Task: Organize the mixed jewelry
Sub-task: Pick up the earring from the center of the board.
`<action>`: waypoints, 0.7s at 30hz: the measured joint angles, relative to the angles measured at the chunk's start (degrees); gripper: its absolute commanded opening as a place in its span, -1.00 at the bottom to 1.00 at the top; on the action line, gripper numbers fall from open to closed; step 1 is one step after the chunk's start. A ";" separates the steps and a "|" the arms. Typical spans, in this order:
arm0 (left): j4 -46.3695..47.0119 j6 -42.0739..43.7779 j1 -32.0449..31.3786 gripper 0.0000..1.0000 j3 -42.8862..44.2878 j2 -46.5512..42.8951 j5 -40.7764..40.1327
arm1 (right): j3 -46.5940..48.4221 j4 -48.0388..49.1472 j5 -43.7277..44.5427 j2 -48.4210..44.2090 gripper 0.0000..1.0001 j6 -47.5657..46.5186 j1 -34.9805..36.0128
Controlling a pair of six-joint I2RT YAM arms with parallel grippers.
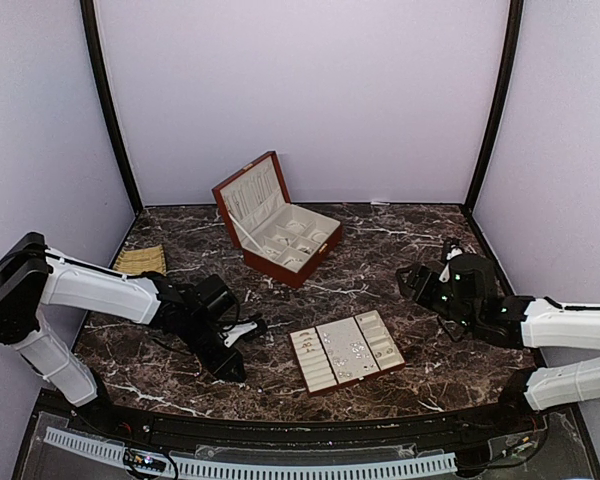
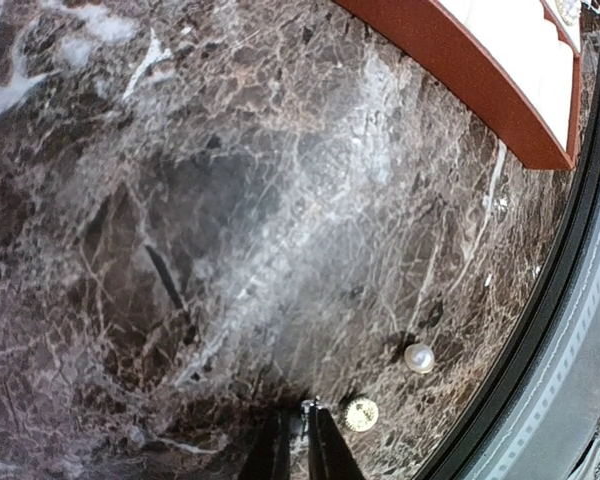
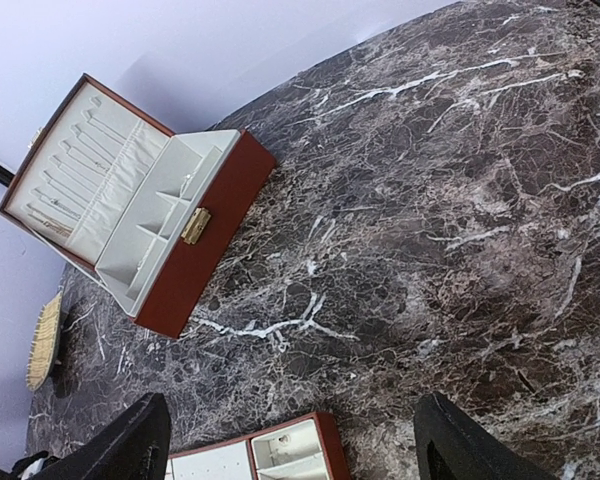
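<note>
The mixed jewelry shows in the left wrist view as a white pearl stud and a round pale-gold stud lying on the marble, plus a tiny silvery piece pinched at my left fingertips. My left gripper is low over the table, left of the cream slotted tray, with its jaws almost together on that piece. More small pieces lie in the tray's slots. My right gripper hovers open to the right of the tray, with nothing between its fingers.
A red-brown wooden box with cream lining stands open at the back centre, also visible as the box in the right wrist view. A straw-coloured mat lies at the far left. The tray's red-brown corner is near the left gripper.
</note>
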 measured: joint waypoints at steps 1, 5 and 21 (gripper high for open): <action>0.04 0.13 0.00 -0.89 0.07 0.17 0.09 | 0.00 0.02 0.00 0.07 0.70 0.00 0.00; 0.07 0.42 0.00 -1.00 0.17 0.42 0.48 | -0.02 0.02 0.00 0.24 0.70 0.00 0.00; 4.50 -2.93 0.00 -1.00 2.40 -5.68 -0.02 | 0.00 2.43 -4.46 -2.56 0.76 -4.09 0.00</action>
